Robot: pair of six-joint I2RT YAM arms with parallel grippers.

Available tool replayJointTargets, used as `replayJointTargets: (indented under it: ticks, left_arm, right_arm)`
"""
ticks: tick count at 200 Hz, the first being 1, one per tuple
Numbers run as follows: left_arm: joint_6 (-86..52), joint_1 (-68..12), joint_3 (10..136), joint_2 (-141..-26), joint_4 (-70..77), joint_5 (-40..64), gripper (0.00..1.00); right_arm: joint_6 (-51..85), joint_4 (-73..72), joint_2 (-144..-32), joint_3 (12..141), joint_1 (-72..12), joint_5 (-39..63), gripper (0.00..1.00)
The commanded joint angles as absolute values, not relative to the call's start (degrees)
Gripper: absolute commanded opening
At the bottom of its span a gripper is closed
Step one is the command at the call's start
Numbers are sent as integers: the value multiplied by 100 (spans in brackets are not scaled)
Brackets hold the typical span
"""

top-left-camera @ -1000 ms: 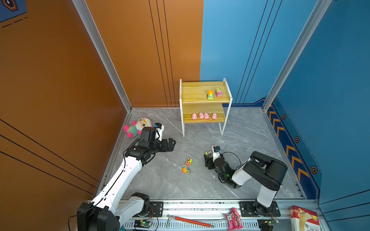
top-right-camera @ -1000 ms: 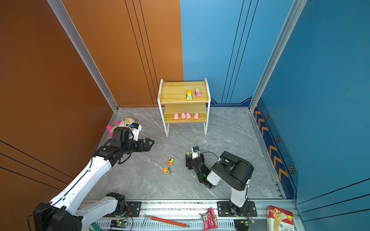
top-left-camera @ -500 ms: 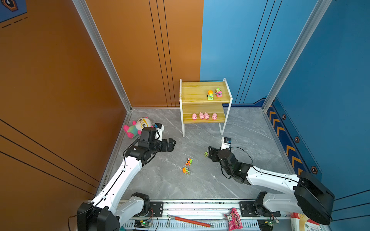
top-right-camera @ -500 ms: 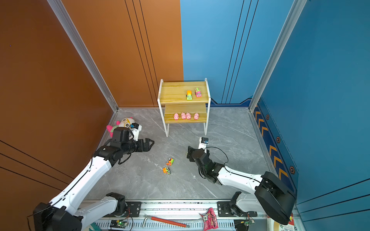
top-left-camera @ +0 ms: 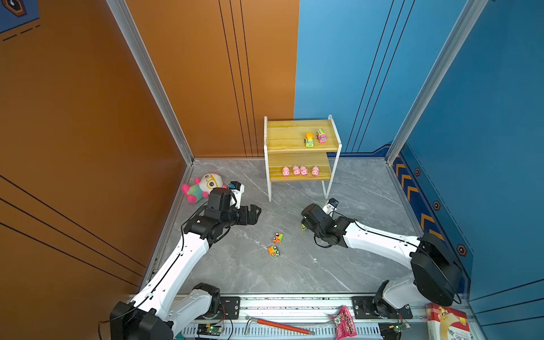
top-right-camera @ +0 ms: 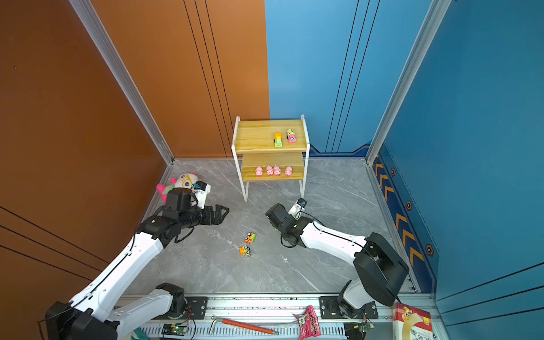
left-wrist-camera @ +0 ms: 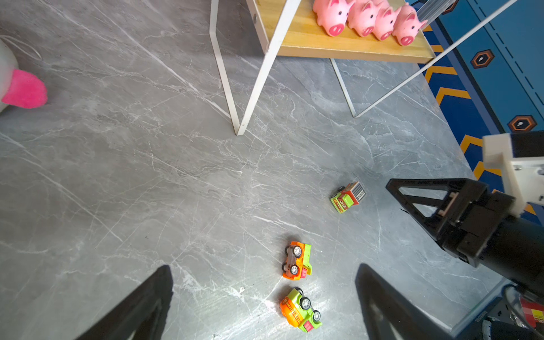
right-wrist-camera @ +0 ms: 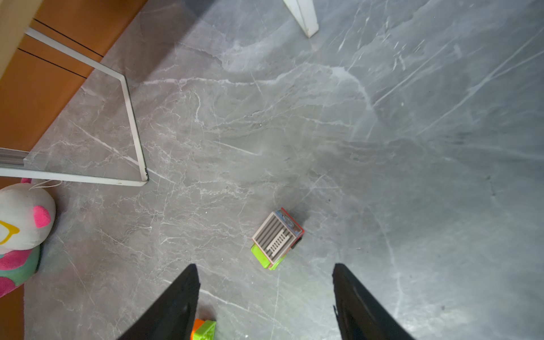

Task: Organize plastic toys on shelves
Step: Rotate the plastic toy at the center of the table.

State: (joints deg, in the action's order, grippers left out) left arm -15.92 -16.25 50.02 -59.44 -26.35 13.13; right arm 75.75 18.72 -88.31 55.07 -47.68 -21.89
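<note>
The right hand [right-wrist-camera: 264, 270] hangs low over the table [right-wrist-camera: 412, 147] with its fingers [right-wrist-camera: 176, 303] set apart and nothing between them. Just ahead of their tips stands the striped truck [right-wrist-camera: 276, 238], free of both. The right wrist view best shows that gap and the truck's grey striped roof. In a top view the same truck [top-left-camera: 303, 226] is only a green sliver under the hand's black body. The left hand [left-wrist-camera: 264, 266] is spread wide and empty, held above the table near the plush doll [top-left-camera: 206, 185]. Its wrist view shows all three loose trucks at once. The striped one [left-wrist-camera: 348, 197] is beside the right hand, and the two tipped trucks [left-wrist-camera: 295, 260] lie on their sides close together, wheels showing, between the arms. That view also shows the four pink pigs [left-wrist-camera: 371, 20] in a row on the lower board [left-wrist-camera: 323, 47] of the shelves [top-left-camera: 297, 153]. It cuts off the upper board [top-left-camera: 288, 132]. Both top views show that board carrying the yellow-green truck [top-left-camera: 309, 139] and the pink truck [top-left-camera: 321, 136], side by side near its right end.
</note>
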Motion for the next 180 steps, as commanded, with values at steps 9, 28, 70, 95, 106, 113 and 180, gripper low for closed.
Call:
replayJointTargets:
  ticks: [9,28,70,95,106,113,180]
  left_arm:
    - [-1573,-1662,4975,-5797,-2573,1334,97]
    - [-1573,-1637,4975,-5744,-2574,1344,97]
    - [-1603,-1573,4983,-5757,-2564,1399,97]
    - [-1598,-1565,4988,-5783,-2572,1398,97]
    - [-1600,-1556,4991,-5783,-2566,1403,97]
    - [-1600,-1543,4984,-5782,-2569,1403,97]
    - [-1589,-1442,4982,-5792,-2567,1375,97]
  right_arm:
    - [8373,2583,-9146,5800,-4729,-1943,72]
    - [8578,2620,-9233,5829,-4735,-1872,72]
    - [8743,2707,-9629,6068,-4597,-1659,72]
    - [8736,2714,-9930,6282,-4468,-1535,72]
    - [8757,2740,-10044,6364,-4414,-1482,72]
    - [8769,2742,-10112,6393,-4371,-1460,72]
    - [8628,2900,-10707,6846,-4149,-1174,62]
